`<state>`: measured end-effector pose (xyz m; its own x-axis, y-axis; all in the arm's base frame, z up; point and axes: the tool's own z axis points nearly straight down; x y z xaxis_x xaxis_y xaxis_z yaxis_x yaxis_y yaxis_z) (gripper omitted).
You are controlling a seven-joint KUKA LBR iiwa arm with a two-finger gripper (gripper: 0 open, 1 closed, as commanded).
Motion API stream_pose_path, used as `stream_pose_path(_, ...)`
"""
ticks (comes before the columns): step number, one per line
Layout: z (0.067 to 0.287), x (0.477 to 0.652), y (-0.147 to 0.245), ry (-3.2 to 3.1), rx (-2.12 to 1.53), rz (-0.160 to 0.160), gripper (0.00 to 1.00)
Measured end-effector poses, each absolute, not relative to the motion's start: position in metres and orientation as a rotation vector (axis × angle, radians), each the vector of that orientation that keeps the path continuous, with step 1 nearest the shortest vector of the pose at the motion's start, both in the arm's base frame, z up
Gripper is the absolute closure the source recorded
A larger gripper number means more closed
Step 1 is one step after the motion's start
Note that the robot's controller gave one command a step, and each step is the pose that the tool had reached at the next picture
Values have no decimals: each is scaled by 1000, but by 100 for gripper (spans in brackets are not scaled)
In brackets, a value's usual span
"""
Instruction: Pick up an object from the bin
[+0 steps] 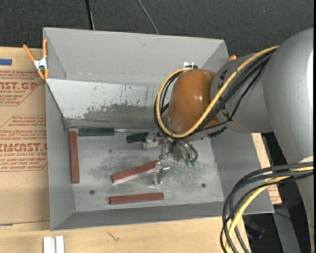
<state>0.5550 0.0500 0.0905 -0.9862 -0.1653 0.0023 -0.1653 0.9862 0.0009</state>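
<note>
Jaws of mine sit low in the middle of the grey bin (121,51), at the right end of a tilted red-brown stick (130,174); whether they are spread or pinching it, I cannot tell. A second red-brown stick (136,197) lies near the front wall, a third red-brown stick (73,156) along the left wall.

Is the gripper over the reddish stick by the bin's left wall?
No, the gripper sits at the right end of the slanted reddish stick in the middle.
</note>
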Motion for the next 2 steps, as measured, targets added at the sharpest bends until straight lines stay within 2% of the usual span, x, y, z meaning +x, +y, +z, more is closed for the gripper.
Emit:
stream_pose_path(1, 77, 566, 47, -3107, 543, 0, 100)
stream_pose_path(2, 77, 566, 47, -3107, 542, 0, 100)
